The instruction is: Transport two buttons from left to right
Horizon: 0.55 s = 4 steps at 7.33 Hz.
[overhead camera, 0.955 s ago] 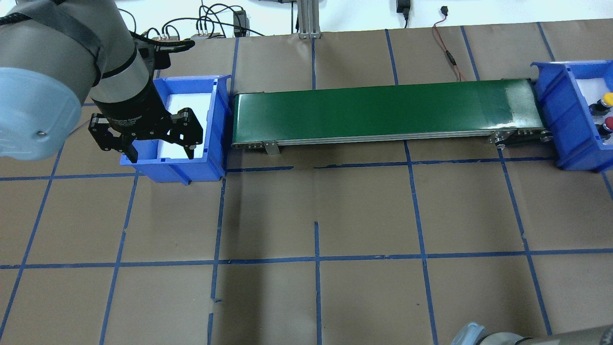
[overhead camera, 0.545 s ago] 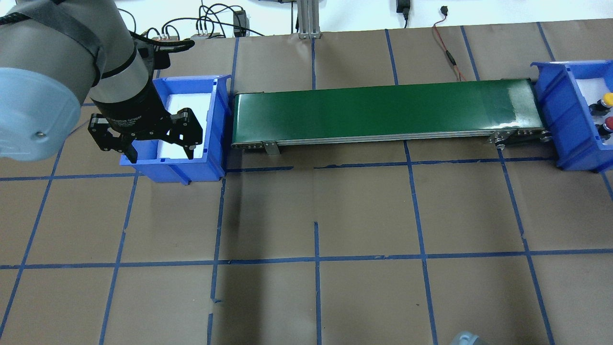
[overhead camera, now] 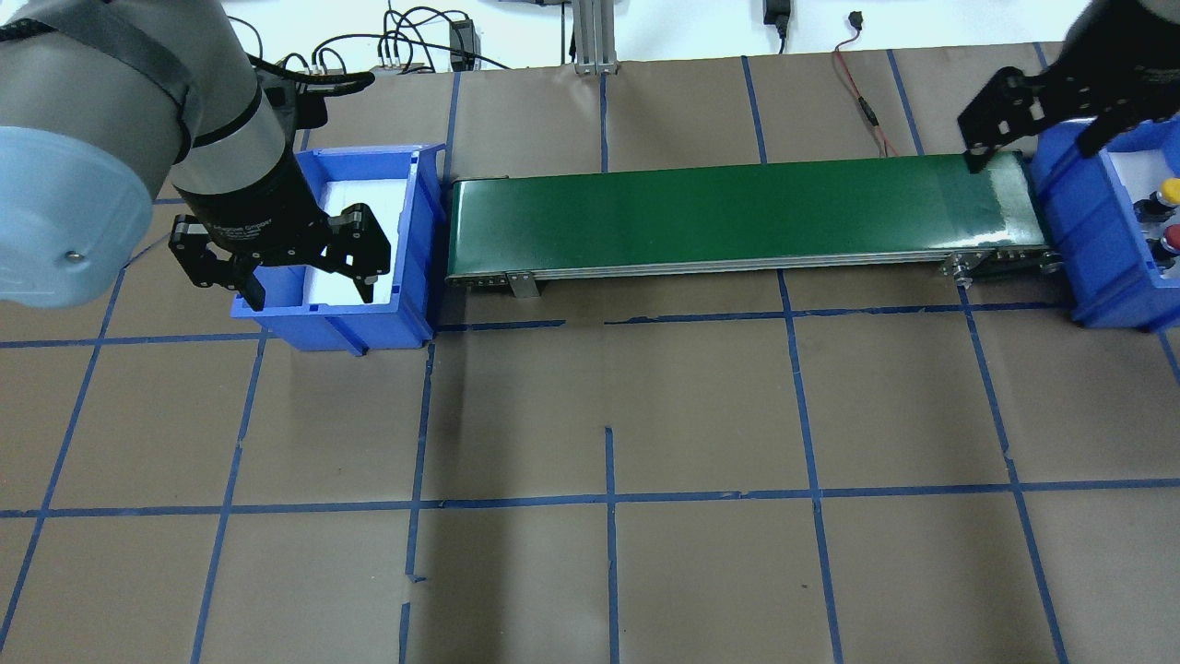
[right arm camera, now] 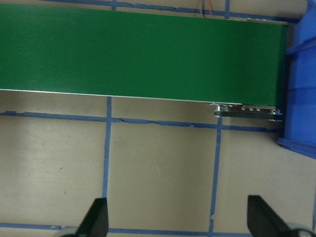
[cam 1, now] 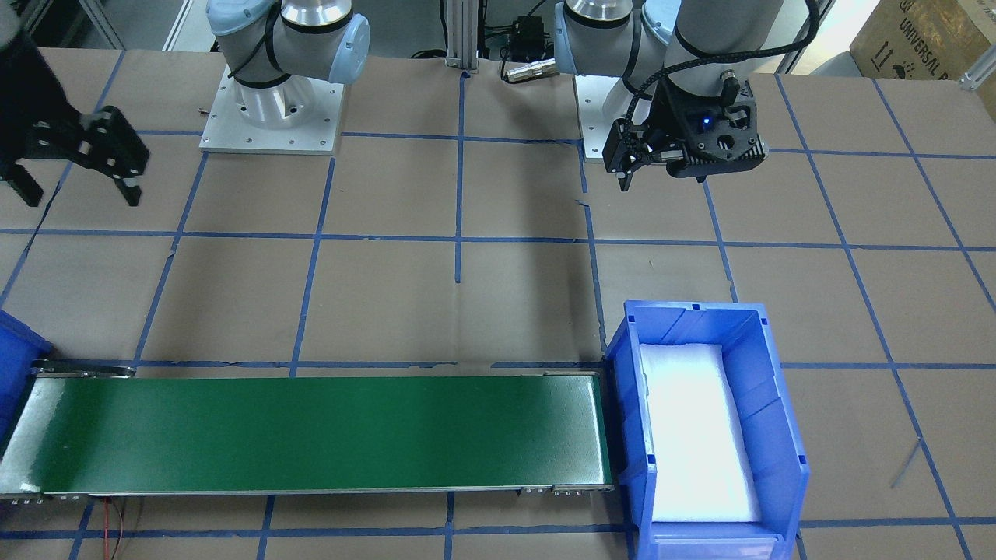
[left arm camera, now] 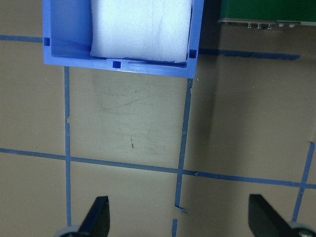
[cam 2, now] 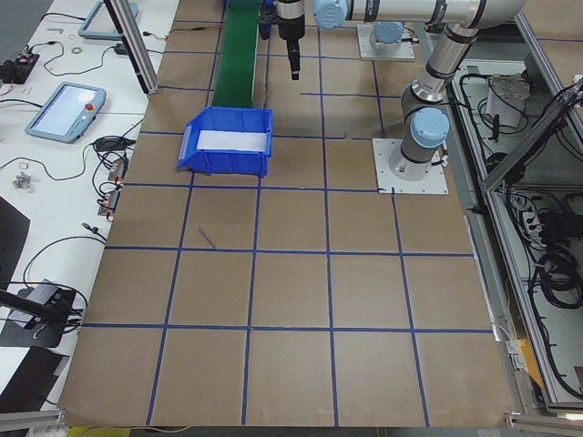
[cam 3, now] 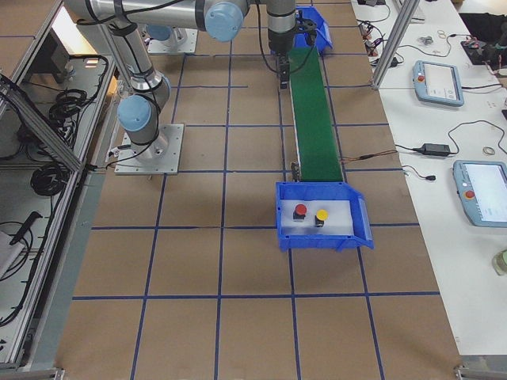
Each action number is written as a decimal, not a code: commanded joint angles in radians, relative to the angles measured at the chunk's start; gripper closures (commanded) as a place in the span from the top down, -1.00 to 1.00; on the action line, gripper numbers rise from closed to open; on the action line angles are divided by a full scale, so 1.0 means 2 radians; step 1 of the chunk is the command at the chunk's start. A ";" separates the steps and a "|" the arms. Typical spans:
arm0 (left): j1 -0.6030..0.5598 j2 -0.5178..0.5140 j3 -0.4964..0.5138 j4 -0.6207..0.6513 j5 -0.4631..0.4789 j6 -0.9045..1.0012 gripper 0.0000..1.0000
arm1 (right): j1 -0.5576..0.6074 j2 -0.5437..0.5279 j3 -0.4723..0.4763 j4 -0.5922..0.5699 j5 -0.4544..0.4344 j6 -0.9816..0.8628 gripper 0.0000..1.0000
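Checking progress: task looks done, or as good as. Red button [cam 3: 300, 210] and yellow button [cam 3: 322, 214] both sit upright in the right bin [cam 3: 348, 237], side by side, close but apart, on the white lining. The overhead view shows the same at the far right edge, with yellow cap [overhead camera: 1169, 192] farther from the robot and red cap [overhead camera: 1173, 242] nearer.

Left bin [overhead camera: 419, 231] at the belt's left end shows only its white foam pad [cam 1: 696, 435], no button in it. Conveyor belt [overhead camera: 737, 212] runs between the two bins, and no button shows anywhere along the green.

Left gripper [overhead camera: 311, 293] hovers above the table [overhead camera: 608, 415] on the robot's side of the left bin. Its fingers [left arm camera: 98, 217] are spread wide with nothing between them, and the wrist view shows bare brown paper under it. Right gripper [overhead camera: 1034, 155] hangs raised near the belt's right end, on the robot's side of it. Its fingers [right arm camera: 98, 217] are spread wide too, holding nothing and touching neither belt nor bin.

Done, by my read: both buttons are over from the left side to the right, neither is in transit, neither is in a hand. Left to do: nothing on the buttons themselves as far as these views show. At most the arms pull back to a rest pose. I cannot tell whether the belt is running.
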<state>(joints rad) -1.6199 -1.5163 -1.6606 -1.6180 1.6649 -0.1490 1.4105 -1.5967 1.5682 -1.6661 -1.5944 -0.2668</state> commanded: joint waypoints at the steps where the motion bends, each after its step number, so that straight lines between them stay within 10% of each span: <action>1: -0.001 -0.010 0.014 0.004 0.000 -0.004 1.00 | 0.083 0.035 -0.017 -0.030 -0.005 0.027 1.00; 4: -0.028 -0.019 0.053 0.004 -0.030 -0.028 1.00 | 0.087 0.035 -0.014 -0.008 -0.006 0.036 1.00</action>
<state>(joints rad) -1.6420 -1.5497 -1.5716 -1.6105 1.6242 -0.1917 1.5798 -1.5274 1.5384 -1.6959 -1.6057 -0.2002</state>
